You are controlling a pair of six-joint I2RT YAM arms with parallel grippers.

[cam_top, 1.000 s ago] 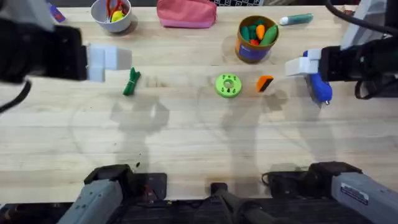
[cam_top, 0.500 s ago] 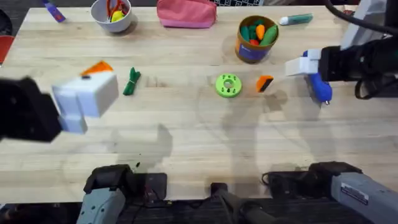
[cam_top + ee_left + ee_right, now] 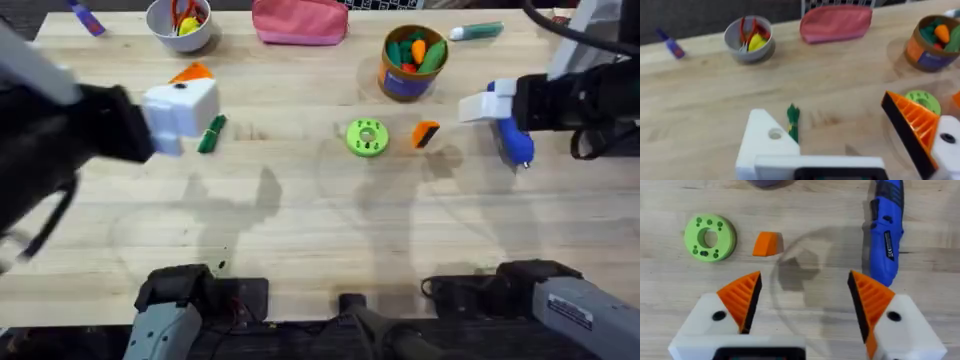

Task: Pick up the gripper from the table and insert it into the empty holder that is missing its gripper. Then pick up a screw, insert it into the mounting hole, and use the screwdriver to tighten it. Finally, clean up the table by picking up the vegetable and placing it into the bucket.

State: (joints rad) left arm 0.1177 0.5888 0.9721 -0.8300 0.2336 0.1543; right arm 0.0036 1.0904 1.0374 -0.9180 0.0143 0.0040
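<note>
Screwdriver lengthwise beside the open right gripper

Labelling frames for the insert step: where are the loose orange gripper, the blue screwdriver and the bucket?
gripper [image 3: 765, 244]: right wrist view, middle of the orange wedge.
screwdriver [image 3: 884, 235]: right wrist view, blue barrel.
bucket [image 3: 404, 82]: overhead view, blue label band.

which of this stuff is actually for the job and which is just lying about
For the job: loose orange gripper wedge, white holder with no orange finger, blue screwdriver, green vegetable, brown bucket.

Lying about: white bowl, pink pouch, teal marker, green disc (role unclear).
</note>
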